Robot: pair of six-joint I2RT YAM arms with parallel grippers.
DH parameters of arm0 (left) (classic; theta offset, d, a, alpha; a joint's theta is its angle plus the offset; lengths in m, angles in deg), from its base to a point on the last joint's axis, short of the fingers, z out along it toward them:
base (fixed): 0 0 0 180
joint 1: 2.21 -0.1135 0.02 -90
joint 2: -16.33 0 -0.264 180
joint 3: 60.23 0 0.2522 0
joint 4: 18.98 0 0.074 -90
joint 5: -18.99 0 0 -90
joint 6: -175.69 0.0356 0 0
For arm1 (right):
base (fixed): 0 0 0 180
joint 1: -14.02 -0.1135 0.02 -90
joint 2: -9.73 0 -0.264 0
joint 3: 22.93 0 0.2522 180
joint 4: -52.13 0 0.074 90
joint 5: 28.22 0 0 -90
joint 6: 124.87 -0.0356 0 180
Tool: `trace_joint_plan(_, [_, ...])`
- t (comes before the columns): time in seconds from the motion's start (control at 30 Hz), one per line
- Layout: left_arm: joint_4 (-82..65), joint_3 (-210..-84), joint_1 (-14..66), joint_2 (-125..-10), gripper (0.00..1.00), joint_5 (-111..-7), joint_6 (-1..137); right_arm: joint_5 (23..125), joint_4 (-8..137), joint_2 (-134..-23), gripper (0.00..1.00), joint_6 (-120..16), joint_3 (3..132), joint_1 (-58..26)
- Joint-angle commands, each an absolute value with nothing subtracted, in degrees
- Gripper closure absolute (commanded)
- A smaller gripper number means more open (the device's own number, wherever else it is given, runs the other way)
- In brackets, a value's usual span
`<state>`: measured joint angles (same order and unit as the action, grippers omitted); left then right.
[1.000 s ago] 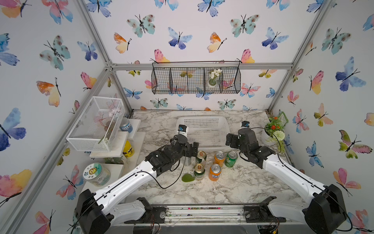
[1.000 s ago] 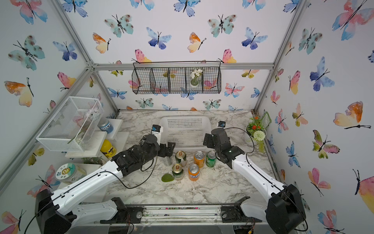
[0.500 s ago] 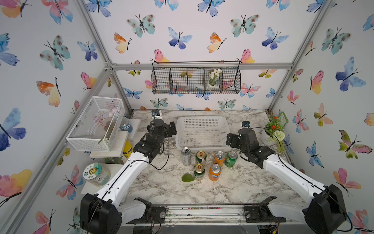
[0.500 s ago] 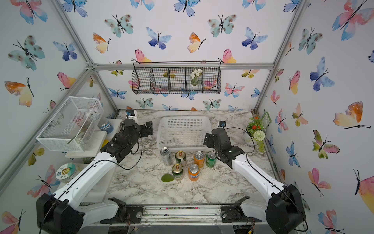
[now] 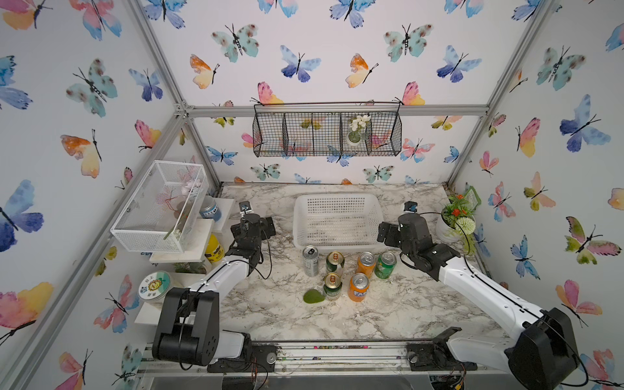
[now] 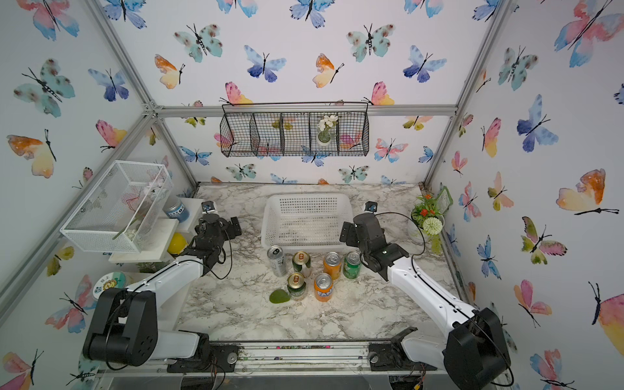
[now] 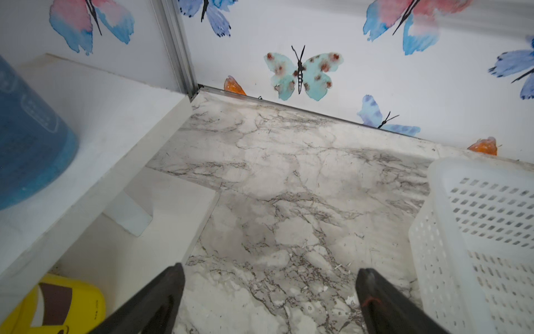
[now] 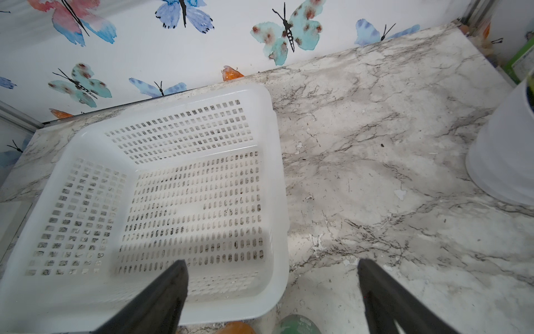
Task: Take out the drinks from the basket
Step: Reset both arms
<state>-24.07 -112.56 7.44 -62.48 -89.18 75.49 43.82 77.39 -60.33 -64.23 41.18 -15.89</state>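
Basket (image 5: 337, 223) reads empty in both top views and in the right wrist view: bare lattice base, nothing in it. All six drinks stand upright on the worktop (image 5: 277, 314), just on the near side of the basket.
- Far row, left to right: silver can (image 5: 310, 260), green-and-cream can (image 5: 335, 264), Fanta can (image 5: 366, 265), bright green can (image 5: 385, 265).
- Near row: second green-and-cream can (image 5: 332, 286), second Fanta can (image 5: 359, 287).

Left claw (image 7: 270, 271) is spread wide and empty, over bare worktop left of the basket. Right claw (image 8: 273, 263) is also spread wide and empty, over the basket's near right corner.

My read: unloading looks done, only parking the arms is left. The next move just needs to clear out without clipping the bright green can, which is closest to the right arm.

Blind spots:
- Top views hide both claws' fingers under the wrist housings.
- Right wrist view crops two can tops at its edge.
- Left wrist view shows no cans.
- Flat green thing (image 5: 313, 296) beside the near row could be a leaf or a pad, can't tell.
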Motion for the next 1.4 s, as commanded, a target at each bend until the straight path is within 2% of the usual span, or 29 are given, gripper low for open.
trace_joint_plan(0.0, [-35.10,-107.05,7.28,-61.89,0.01,-93.64,81.07,43.54,76.96,-59.15,0.05,-64.44,40.75,-15.51])
trace_joint_plan(0.13, [-44.63,-99.75,7.16,-60.46,0.01,-94.72,87.35,43.32,76.96,-59.23,0.05,-64.47,40.68,-15.51])
trace_joint_plan(0.3, [-42.52,-100.68,6.40,-60.98,0.01,-88.96,88.21,43.63,76.48,-59.46,0.05,-64.45,40.41,-15.42])
trace_joint_plan(0.5, [-46.64,-97.28,6.14,-63.27,0.01,-89.35,87.94,43.76,76.52,-59.05,0.05,-64.23,40.14,-15.33])
trace_joint_plan(0.87, [-56.68,-92.10,2.88,-64.06,0.01,-82.55,85.86,47.53,68.52,-56.55,0.05,-63.08,35.31,-15.25])
trace_joint_plan(1.03, [-69.97,-85.07,1.48,-64.92,0.01,-77.78,86.30,46.99,67.68,-55.98,0.02,-62.20,34.57,-15.33])
trace_joint_plan(1.37, [-67.62,-85.77,0.96,-64.58,0.01,-76.90,86.04,45.83,66.71,-57.84,0.01,-61.91,35.56,-15.33])
